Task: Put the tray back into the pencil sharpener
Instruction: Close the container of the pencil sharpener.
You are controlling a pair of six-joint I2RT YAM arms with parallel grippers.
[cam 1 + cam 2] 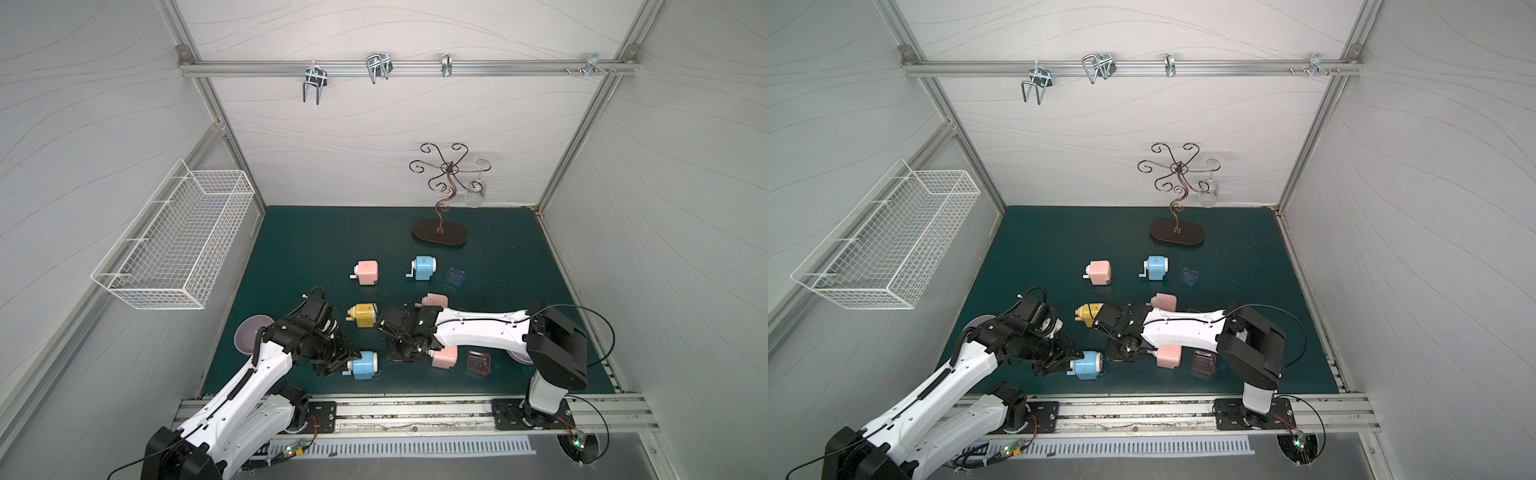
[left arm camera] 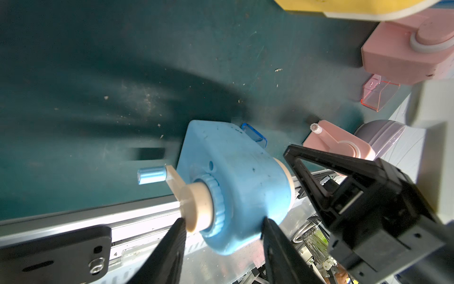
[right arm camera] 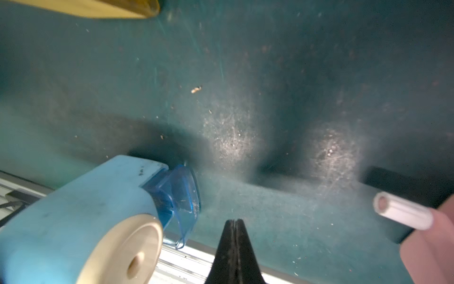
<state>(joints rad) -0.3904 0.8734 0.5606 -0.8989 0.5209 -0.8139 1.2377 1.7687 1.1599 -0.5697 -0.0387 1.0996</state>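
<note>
W/ the L gripper (image 2: 223,221) clamped on the light-blue plastic pencil sharpener (image 2: 233,172) & its clear blue plastic tray (image 3: 180,196) only partway in the slot, we'd press the tray's outer face straight in w/ the R gripper (image 3: 234,222), pinched shut & empty, slowly, no skew.

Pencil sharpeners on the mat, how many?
6: back pink, back blue, yellow at centre, middle pink partly under the right arm, front pink, front blue in the left gripper. Arms may hide more.
</note>
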